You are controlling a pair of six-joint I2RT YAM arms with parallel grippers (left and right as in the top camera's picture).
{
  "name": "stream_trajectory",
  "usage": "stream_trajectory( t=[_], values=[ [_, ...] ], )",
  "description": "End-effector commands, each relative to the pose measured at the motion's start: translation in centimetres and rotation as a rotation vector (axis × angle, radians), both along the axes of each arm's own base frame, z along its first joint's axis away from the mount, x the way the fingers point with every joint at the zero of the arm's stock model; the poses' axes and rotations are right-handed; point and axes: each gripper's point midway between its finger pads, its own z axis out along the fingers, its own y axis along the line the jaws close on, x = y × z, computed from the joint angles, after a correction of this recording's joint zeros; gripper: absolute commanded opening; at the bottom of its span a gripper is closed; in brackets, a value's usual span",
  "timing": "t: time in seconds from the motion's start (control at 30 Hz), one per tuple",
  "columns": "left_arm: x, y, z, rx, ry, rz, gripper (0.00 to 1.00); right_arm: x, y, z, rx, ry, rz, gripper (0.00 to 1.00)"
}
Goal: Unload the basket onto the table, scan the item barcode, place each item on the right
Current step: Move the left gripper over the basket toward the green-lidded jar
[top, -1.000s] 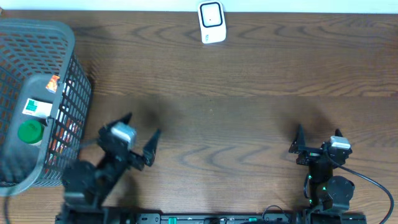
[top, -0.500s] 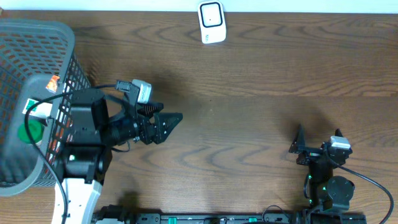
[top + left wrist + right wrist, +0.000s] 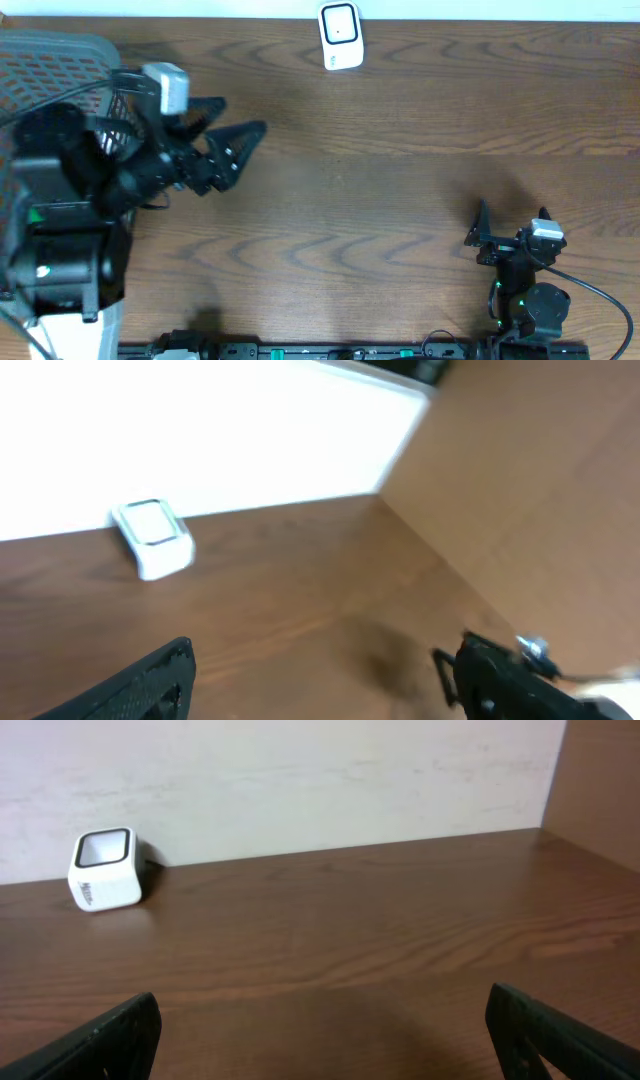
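Left tool (image 3: 244, 113) open, empty, beside the basket (image 3: 60, 55); right tool (image 3: 511, 209) open too. Item's hidden under the left arm (image 3: 110, 175). Likely light, so pinch its sides, barcode uncovered.

Table (image 3: 400, 200): wood-grain brown top, smooth, low sheen, grain lines clear.
Scanner (image 3: 341, 36): white plastic shell, glossy, rounded edges; pale, dark-rimmed window on its face. It's far ahead of your right gripper (image 3: 511, 209).
Basket (image 3: 50, 60): grey mesh, matt. Plastic or coated wire, you can't tell from here. It's just left of your left gripper (image 3: 243, 113).
Left fingers: black, matt, plastic-looking; pale grey smooth module on the wrist behind them.
Right fingers: black, matt, same look.
Wall (image 3: 300, 780): off-white, matt, slightly rough, beyond the scanner from your right hand.
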Motion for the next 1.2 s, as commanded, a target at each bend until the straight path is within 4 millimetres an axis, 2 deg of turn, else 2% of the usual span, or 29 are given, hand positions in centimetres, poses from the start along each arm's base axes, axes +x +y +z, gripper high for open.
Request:
stream_trajectory(
  t=[0.0, 0.13, 0.3, 0.5, 0.8, 1.17],
  values=[
    [1.1, 4.2, 2.1, 0.025, -0.013, 0.198, 0.83, 0.0, -0.1, -0.1, -0.008, 0.001, 0.000, 0.99],
    [1.7, 8.9, 2.5, 0.015, 0.044, 0.369, 0.83, 0.0, -0.1, -0.1, -0.008, 0.001, 0.000, 0.99],
    [2.2, 14.6, 1.9, -0.021, 0.100, 0.559, 0.83, 0.0, -0.1, -0.1, -0.008, 0.001, 0.000, 0.99],
    [2.6, 18.2, 1.7, -0.074, 0.126, 0.661, 0.83, 0.0, -0.1, -0.1, -0.008, 0.001, 0.000, 0.99],
    [2.6, 23.6, 2.8, -0.215, 0.122, 0.838, 0.83, 0.0, -0.1, -0.1, -0.008, 0.001, 0.000, 0.99],
    [1.3, 32.2, 0.0, -0.364, 0.220, 1.067, 0.83, 0.0, -0.1, -0.1, -0.008, 0.001, 0.000, 0.99]
  ],
)
